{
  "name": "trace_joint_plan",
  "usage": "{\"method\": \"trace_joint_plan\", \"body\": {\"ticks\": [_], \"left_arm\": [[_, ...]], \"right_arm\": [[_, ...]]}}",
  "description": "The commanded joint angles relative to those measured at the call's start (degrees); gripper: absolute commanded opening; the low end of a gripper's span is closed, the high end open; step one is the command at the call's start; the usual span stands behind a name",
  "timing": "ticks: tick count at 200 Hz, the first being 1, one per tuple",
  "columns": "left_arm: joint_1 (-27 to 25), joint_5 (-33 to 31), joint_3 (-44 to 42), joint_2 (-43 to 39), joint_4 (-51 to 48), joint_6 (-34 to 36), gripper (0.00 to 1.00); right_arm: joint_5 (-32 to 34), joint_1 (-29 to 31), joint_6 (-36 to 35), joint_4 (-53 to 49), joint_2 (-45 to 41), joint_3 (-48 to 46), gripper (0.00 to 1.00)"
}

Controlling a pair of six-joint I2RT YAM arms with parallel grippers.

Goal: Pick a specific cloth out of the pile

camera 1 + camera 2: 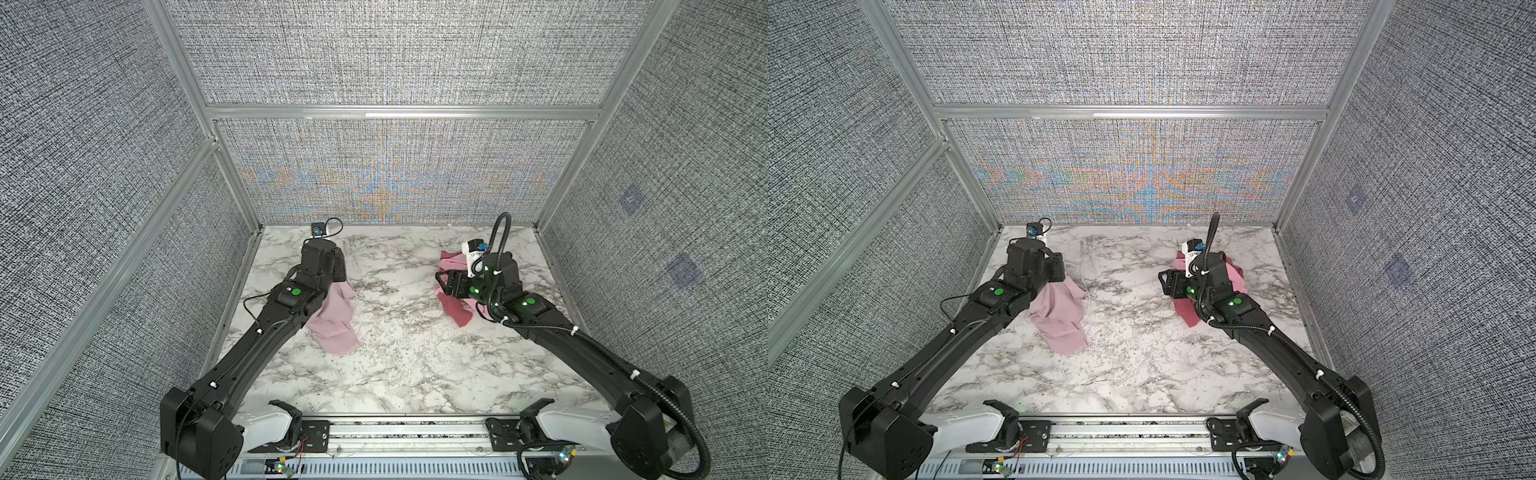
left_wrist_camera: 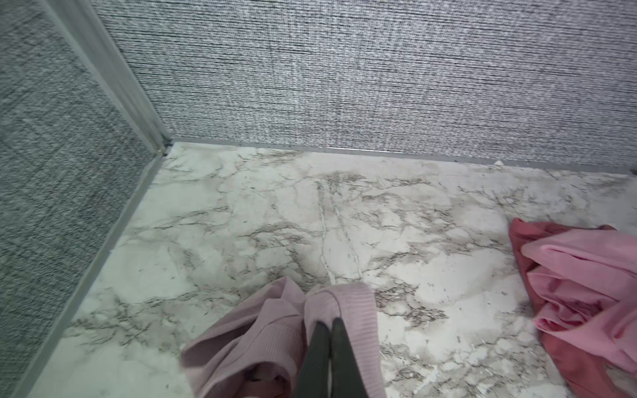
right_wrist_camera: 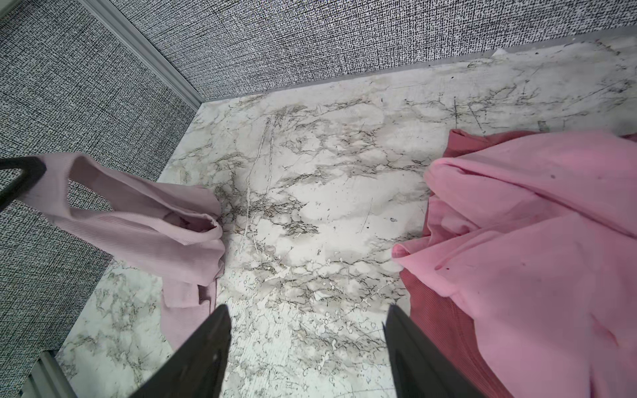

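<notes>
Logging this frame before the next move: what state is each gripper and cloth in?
left gripper: shut on the mauve cloth
right gripper: open, empty
mauve cloth: one end lifted, rest on the table
pink cloth: crumpled, lying on the rose cloth
rose cloth: on the table, partly covered

Right arm covers most of the pile in both top views, and the left wrist view's edge chops off the cloth too.
</notes>
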Motion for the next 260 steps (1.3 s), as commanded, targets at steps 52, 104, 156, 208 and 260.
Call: {"method": "trace_joint_plan", "body": {"ticks": [52,104,156,208,260], "left_arm": [[4.22,-4.01,-8.73,-5.14,-7.28,-4.64,0.00],[7.79,-2.03,-17.53,-2.40,0.19,-6.86,0.00],[12.50,-0.79,-18.24,5.49,6.40,-5.22,0.00],[14.33,1.38,-14.15,5.53,2.91,-6.95,0.58],[11.19,5.27,-8.53,-3.57,-12.35,-4.06,0.63]], "right_arm": [[-0.73,-0.04,0.36,-0.04,-0.08,0.00,0.72],[-2.24,0.01,-0.10,-0.15,1.50,1.01,0.72],[-1.31,-0.04,-1.06,-1.68,0.03,0.69,0.72],[-0.40,-0.13,-1.37,-2.57,-0.27,1.04,0.72],[-0.46,-0.22,-1.01,-1.68,1.00,0.81,0.72]]}}
